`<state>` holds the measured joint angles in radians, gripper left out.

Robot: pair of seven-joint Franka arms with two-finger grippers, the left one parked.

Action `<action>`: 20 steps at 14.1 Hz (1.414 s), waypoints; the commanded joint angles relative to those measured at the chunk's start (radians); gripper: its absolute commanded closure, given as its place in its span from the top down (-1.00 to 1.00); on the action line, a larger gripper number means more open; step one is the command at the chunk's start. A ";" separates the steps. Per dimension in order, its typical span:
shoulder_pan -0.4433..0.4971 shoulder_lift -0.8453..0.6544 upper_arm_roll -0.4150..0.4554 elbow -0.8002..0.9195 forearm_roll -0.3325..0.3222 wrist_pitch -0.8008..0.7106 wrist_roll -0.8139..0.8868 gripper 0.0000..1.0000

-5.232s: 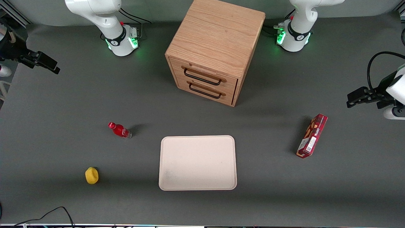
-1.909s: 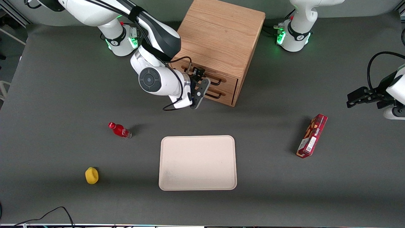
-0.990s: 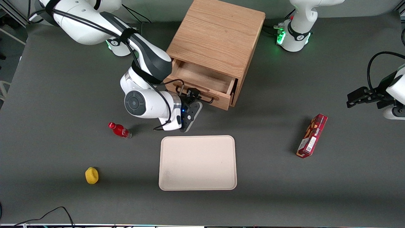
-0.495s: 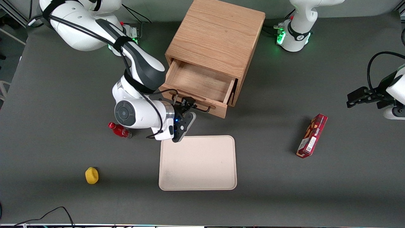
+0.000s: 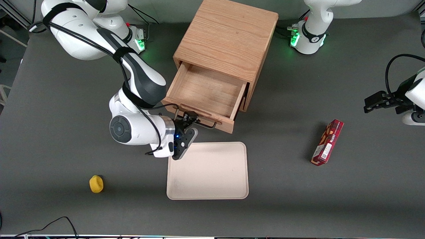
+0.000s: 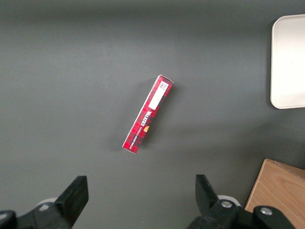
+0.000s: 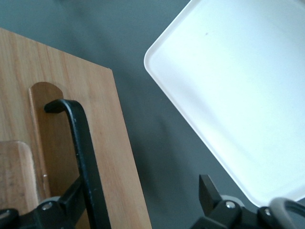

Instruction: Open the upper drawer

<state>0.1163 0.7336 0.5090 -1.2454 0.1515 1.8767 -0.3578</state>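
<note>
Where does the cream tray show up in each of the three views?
Front view: tray lies flat on the table, nearer the camera than the open upper drawer; the end effector is at the drawer's handle.
Left wrist view: only one edge of the tray.
Right wrist view: tray corner beside the drawer front.
Shared landmark: the oak cabinet.

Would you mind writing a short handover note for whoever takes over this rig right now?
Gripper: at the black bar handle of the upper drawer, nearer the front camera than the cabinet; it is open, not gripping the handle.
Upper drawer: pulled well out, interior looks empty.
Tray: on the table, just in front of the drawer front.
Done: drawer open.
Left: probably to withdraw the arm from the handle.
</note>
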 commanded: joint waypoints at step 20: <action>0.013 -0.399 -0.199 0.158 -0.090 -0.456 0.480 1.00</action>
<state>0.1234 0.4674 0.3683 -0.9850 0.1016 1.4502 0.0174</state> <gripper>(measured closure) 0.000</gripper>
